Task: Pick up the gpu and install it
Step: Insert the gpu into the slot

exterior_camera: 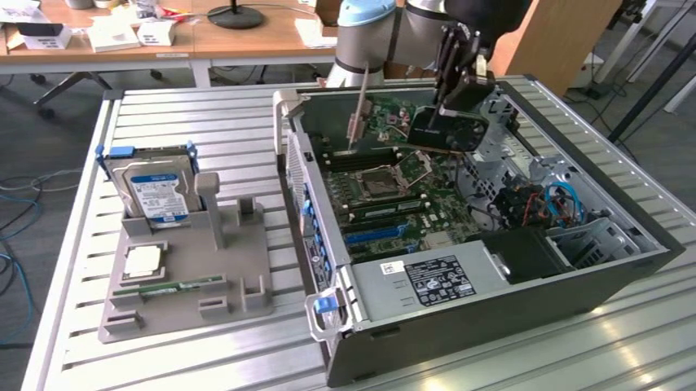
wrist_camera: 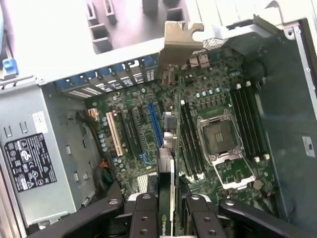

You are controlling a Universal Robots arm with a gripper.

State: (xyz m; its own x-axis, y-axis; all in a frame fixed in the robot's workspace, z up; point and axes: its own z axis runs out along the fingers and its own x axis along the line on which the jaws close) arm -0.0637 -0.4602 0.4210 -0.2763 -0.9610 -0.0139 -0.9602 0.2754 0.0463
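My gripper (exterior_camera: pixel 451 110) is shut on the gpu (exterior_camera: pixel 444 132), a dark card with a silver bracket (exterior_camera: pixel 357 118) at its end. It hangs inside the open PC case (exterior_camera: pixel 609 269), a little above the motherboard (exterior_camera: pixel 381 199). In the wrist view the gpu (wrist_camera: pixel 171 153) shows edge-on, clamped in my gripper (wrist_camera: pixel 167 210), between the black fingers (wrist_camera: pixel 143 218), with its bracket (wrist_camera: pixel 181 42) toward the case's rear wall. The card hovers between the blue slot (wrist_camera: pixel 155 124) and the CPU socket (wrist_camera: pixel 220 136); no contact with the board can be seen.
A grey fixture (exterior_camera: pixel 234 252) on the exterior view's left holds a hard drive (exterior_camera: pixel 158 187), a CPU (exterior_camera: pixel 143 261) and a green RAM stick (exterior_camera: pixel 163 287). The power supply (exterior_camera: pixel 429 281) fills the case's near end. Cables (exterior_camera: pixel 549 204) and a drive cage (exterior_camera: pixel 592 236) crowd its right side.
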